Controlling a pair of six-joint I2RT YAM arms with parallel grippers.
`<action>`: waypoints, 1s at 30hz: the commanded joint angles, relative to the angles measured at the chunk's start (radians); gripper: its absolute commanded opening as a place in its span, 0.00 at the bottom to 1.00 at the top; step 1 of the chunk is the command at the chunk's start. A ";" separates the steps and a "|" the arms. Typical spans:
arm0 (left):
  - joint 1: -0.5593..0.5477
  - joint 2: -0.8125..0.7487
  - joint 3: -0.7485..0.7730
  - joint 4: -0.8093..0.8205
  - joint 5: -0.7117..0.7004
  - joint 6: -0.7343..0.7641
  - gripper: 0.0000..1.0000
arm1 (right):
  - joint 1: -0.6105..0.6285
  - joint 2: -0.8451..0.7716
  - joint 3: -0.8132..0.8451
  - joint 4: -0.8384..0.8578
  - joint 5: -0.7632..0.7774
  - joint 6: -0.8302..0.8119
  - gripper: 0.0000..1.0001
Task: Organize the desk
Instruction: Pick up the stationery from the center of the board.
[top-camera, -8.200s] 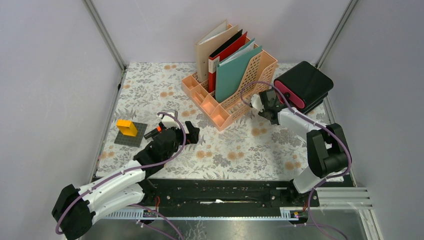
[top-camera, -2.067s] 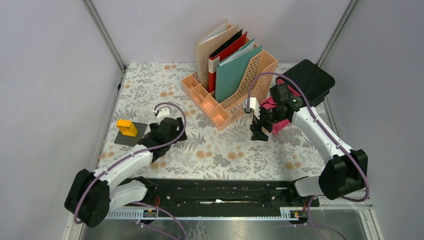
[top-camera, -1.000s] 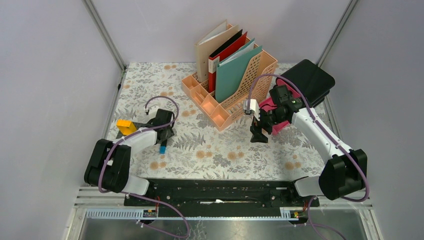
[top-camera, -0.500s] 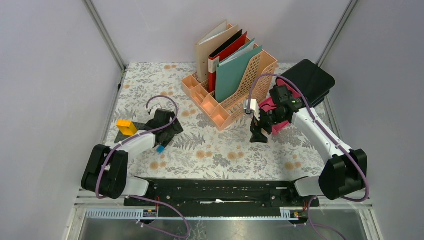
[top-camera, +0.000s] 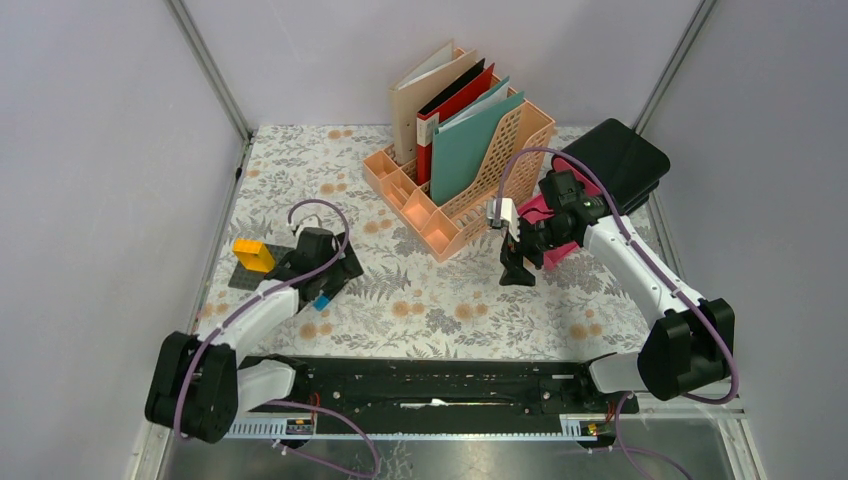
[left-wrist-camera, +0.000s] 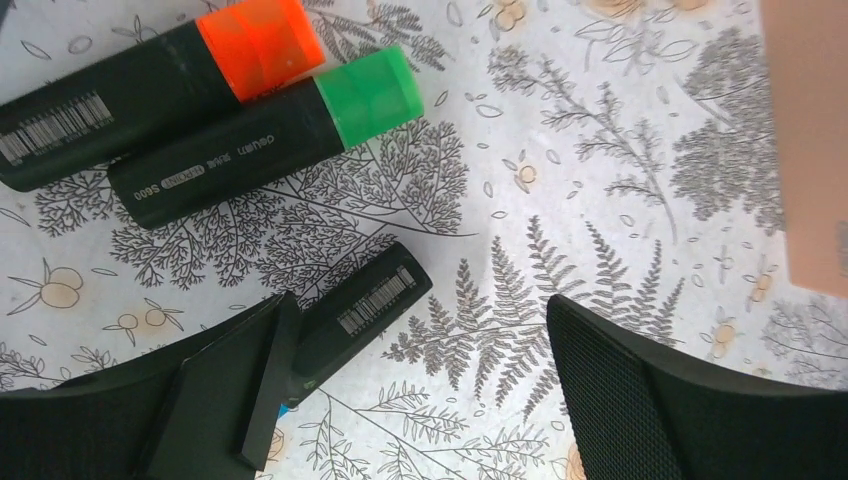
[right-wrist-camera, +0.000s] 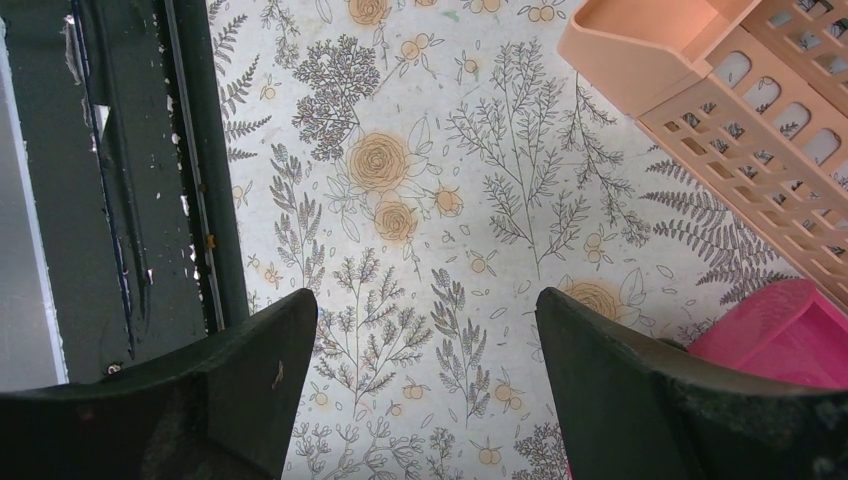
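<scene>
My left fingers: my left gripper (left-wrist-camera: 425, 390) stands spread wide over the cloth and grips nothing.
My right fingers: my right gripper (right-wrist-camera: 415, 390) is also wide apart, with only printed cloth showing between the pads.
The desk: the desk (top-camera: 450, 300) lies flat under both my arms, covered in whitish cloth with grey leaves and orange flowers and framed by grey walls.
Under my left wrist: an orange-capped highlighter (left-wrist-camera: 150, 85) and a green-capped highlighter (left-wrist-camera: 265, 135) lie side by side, touching. A third dark highlighter (left-wrist-camera: 360, 305) lies near them, one end hidden under one of my fingers; whether it touches that finger I cannot tell.
Left of my left arm: a yellow block (top-camera: 253, 255) sits on a dark grey baseplate (top-camera: 250, 278).
Near my right wrist: the peach file rack (right-wrist-camera: 740, 90) holds upright folders (top-camera: 460, 130), with a pink container (right-wrist-camera: 780, 330) just beside it.
Far right corner: a black case (top-camera: 620, 165).
</scene>
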 joint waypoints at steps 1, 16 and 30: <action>-0.001 -0.053 -0.019 0.010 0.021 0.026 0.99 | -0.005 -0.034 -0.004 0.000 -0.048 -0.008 0.87; -0.242 0.130 0.204 -0.290 -0.276 0.012 0.82 | -0.005 -0.037 -0.002 -0.003 -0.062 -0.014 0.87; -0.315 0.265 0.312 -0.461 -0.237 0.023 0.82 | -0.005 -0.037 -0.002 -0.012 -0.073 -0.023 0.87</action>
